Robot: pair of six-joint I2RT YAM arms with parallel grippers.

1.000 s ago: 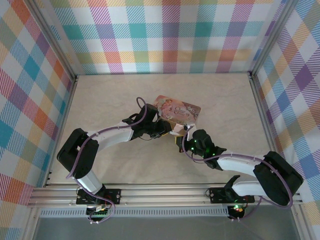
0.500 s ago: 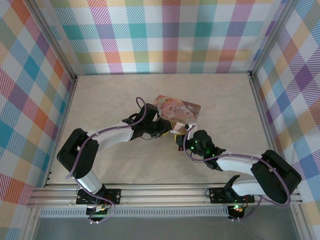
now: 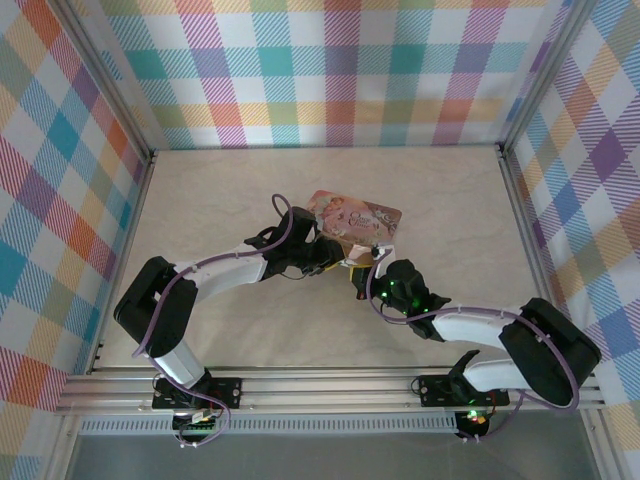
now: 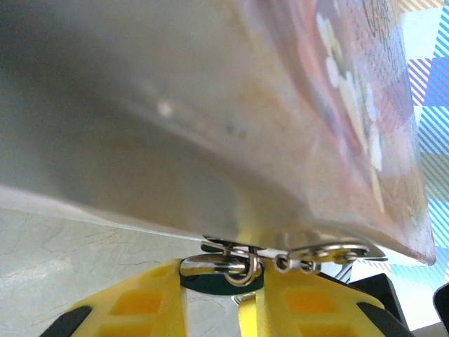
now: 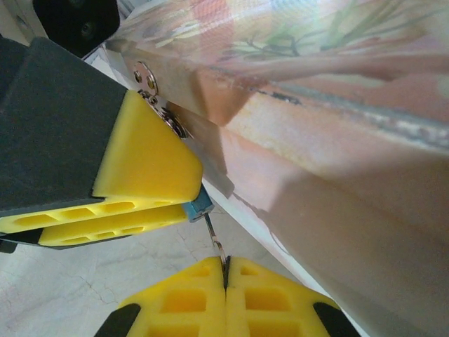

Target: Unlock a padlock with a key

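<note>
Now, my right claw (image 5: 225, 281) is pressed fully shut, its two yellow pads meeting on the bow of the key (image 5: 215, 237). The thin key runs straight out from my fingertips and meets the blue padlock (image 5: 198, 206) just ahead of them; claw and padlock are close but not touching.

My left claw (image 4: 221, 275) is closed partway on the padlock. From its own camera the dark body sits pinched between the two yellow pads, with the thin shackle poking out above them and hooked among small metal loops at the lower edge of the pink tin (image 4: 337, 105). From my right wrist, a corner of the blue body peeps out under the left pad, hard against the tin's side and above the pale counter (image 5: 56, 281).
</note>
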